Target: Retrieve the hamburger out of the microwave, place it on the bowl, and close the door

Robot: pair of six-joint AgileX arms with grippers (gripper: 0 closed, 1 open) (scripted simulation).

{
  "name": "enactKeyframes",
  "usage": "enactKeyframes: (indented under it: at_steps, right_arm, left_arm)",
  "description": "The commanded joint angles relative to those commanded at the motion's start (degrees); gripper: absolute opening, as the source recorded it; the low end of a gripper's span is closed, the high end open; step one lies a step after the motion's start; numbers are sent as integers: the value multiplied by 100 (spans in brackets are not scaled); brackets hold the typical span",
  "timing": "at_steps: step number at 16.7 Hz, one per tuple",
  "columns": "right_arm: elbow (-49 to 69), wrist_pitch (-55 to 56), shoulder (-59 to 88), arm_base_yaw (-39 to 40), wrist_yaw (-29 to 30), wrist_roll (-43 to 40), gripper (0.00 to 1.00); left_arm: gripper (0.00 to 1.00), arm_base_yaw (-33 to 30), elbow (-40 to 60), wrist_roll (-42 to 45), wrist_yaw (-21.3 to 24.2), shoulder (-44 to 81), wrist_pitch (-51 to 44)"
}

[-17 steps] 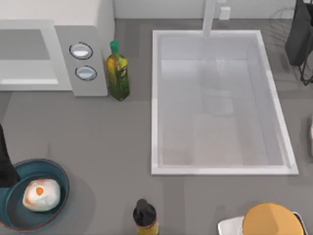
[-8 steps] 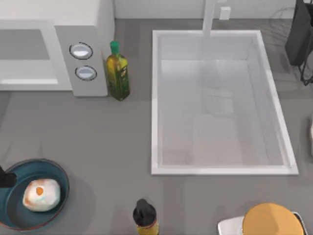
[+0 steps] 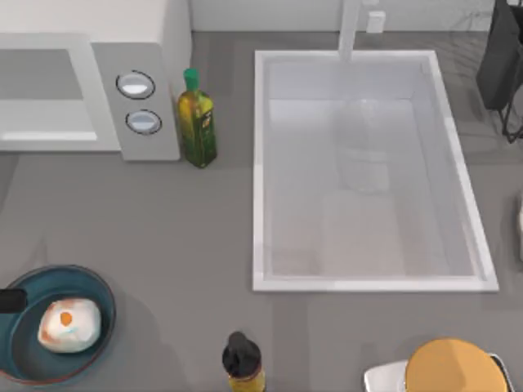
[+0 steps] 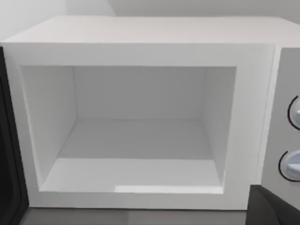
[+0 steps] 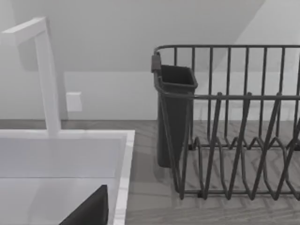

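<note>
The hamburger (image 3: pixel 69 324), a pale lump with orange patches, lies inside the teal bowl (image 3: pixel 49 282) at the table's front left. A black part of my left arm (image 3: pixel 6 300) pokes in at the left edge, beside the bowl's rim. The white microwave (image 3: pixel 151 33) stands at the back left. Its cavity (image 4: pixel 140 140) is bare in the left wrist view. The door (image 4: pixel 7 154) is swung open and appears as a dark strip at the cavity's side. A dark piece of my left gripper (image 4: pixel 274 208) sits in that view's corner. A dark part of my right gripper (image 5: pixel 89 211) hangs over the sink's corner.
A green oil bottle (image 3: pixel 197 122) stands right of the microwave's knobs (image 3: pixel 136 85). A white sink (image 3: pixel 260 163) with a faucet (image 5: pixel 47 79) takes up the middle. A dark-capped bottle (image 3: pixel 243 359) and an orange disc (image 3: pixel 453 367) stand at the front. A wire dish rack (image 5: pixel 234 131) is at the back right.
My left arm has drawn back to the left, off the bowl's side, until just a small black part remains at the edge. The hamburger stays in the bowl.
</note>
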Motion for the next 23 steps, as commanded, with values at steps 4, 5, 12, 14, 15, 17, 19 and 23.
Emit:
enactKeyframes:
  at_steps: [4, 5, 12, 14, 15, 17, 19, 23]
  right_arm:
    - [0, 0, 0, 0, 0, 0, 100]
    - [0, 0, 0, 0, 0, 0, 100]
    - [0, 0, 0, 0, 0, 0, 100]
    - [0, 0, 0, 0, 0, 0, 100]
    - [0, 0, 0, 0, 0, 0, 100]
    - [0, 0, 0, 0, 0, 0, 100]
    - [0, 0, 0, 0, 0, 0, 100]
    - [0, 0, 0, 0, 0, 0, 100]
  left_arm:
    - [0, 0, 0, 0, 0, 0, 0]
    - [0, 0, 0, 0, 0, 0, 0]
    - [0, -536, -142, 6, -536, 435, 580]
    - [0, -735, -194, 8, -734, 594, 793]
    - [0, -763, -202, 9, -762, 618, 821]
    - [0, -763, -202, 9, -762, 618, 821]
    - [0, -726, -182, 5, -728, 590, 794]
    - [0, -49, -25, -5, -51, 177, 235]
